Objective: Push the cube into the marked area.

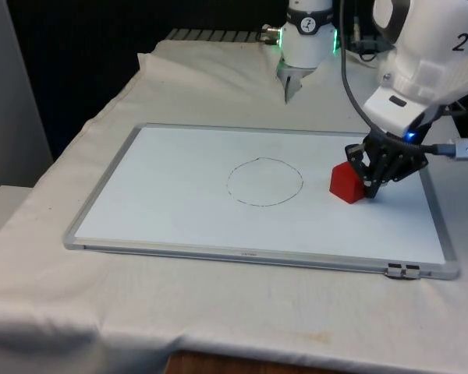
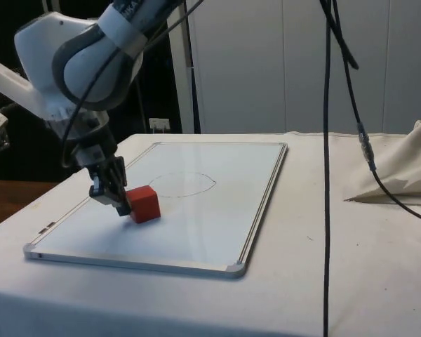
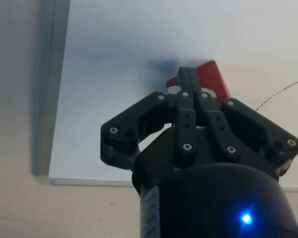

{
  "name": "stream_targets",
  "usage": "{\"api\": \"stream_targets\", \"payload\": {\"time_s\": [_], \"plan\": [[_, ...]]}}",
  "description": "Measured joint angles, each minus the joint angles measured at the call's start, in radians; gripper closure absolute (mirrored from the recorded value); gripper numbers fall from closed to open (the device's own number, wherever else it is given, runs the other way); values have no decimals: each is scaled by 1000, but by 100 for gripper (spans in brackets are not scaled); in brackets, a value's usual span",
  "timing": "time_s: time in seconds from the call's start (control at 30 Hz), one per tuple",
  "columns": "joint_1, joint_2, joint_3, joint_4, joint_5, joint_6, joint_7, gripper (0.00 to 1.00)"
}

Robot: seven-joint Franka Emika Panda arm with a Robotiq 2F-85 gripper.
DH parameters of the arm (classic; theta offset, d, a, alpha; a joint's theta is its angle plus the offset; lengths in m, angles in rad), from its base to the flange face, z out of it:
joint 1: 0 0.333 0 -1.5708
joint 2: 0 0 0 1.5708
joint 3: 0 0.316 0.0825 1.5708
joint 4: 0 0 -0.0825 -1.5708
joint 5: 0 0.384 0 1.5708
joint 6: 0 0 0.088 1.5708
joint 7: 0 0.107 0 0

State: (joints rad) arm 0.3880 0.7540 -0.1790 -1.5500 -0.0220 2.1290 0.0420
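The end effector, fingers closed together and gripping nothing, is pressed against the red cube. The drawn circle lies beyond it; the push should be kept low, centred.

A white cloth covers the whole table and hangs over its near edge, with creases towards the corners. On it lies a whiteboard in a thin silver frame, flat and roughly in the table's middle, its long sides along the near and far edges. A small dark clip sits on the frame at the board's near corner, on the front view's right. In the side view a crumpled fold of cloth rises at one table edge, well apart from the board, and a black cable hangs in the air in front of it
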Motion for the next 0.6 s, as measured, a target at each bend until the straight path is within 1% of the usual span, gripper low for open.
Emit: {"api": "stream_targets", "payload": {"time_s": [0.07, 0.3, 0.43, 0.5, 0.57, 0.6], "plan": [[0, 0, 0, 0, 0, 0, 0, 100], [2, -32, 3, -72, -13, 15, -11, 100], [2, -47, 9, -98, -24, 18, -11, 100], [2, -65, 14, -124, -32, 18, -11, 100], [2, -65, 14, -124, -32, 18, -11, 100], [3, -76, 17, -143, -39, 19, -11, 100]]}}
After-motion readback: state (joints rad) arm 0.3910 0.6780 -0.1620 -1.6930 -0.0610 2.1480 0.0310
